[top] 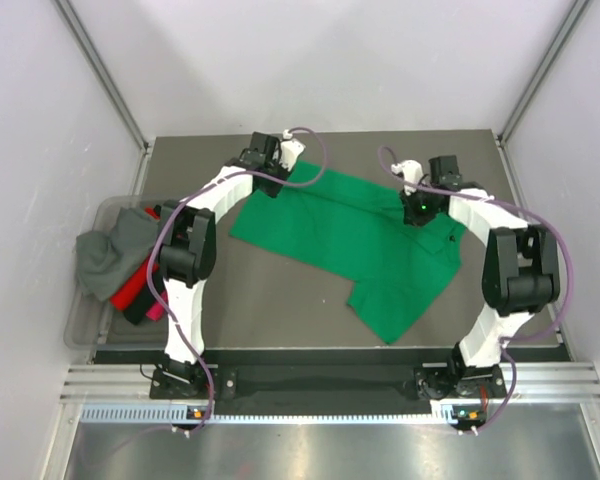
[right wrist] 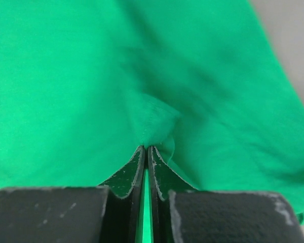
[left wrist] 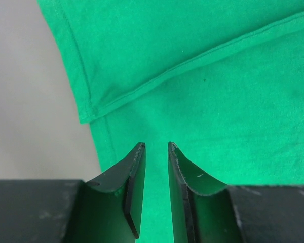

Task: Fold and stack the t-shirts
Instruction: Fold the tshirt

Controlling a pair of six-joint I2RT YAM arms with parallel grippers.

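A bright green t-shirt (top: 360, 240) lies spread and creased on the dark table. My left gripper (top: 282, 172) hovers over its far left corner. In the left wrist view the left gripper (left wrist: 156, 147) is open by a narrow gap, with green cloth (left wrist: 218, 101) and a hem below it and nothing between the jaws. My right gripper (top: 420, 208) is over the shirt's far right part. In the right wrist view the right gripper (right wrist: 146, 148) is shut on a small raised fold of the green cloth (right wrist: 157, 119).
A clear plastic bin (top: 85, 320) stands at the table's left edge and holds a grey t-shirt (top: 115, 250), a red one (top: 135, 290) and a pink one (top: 155, 312). Bare table (top: 280, 300) shows in front of the green shirt. White walls enclose the sides.
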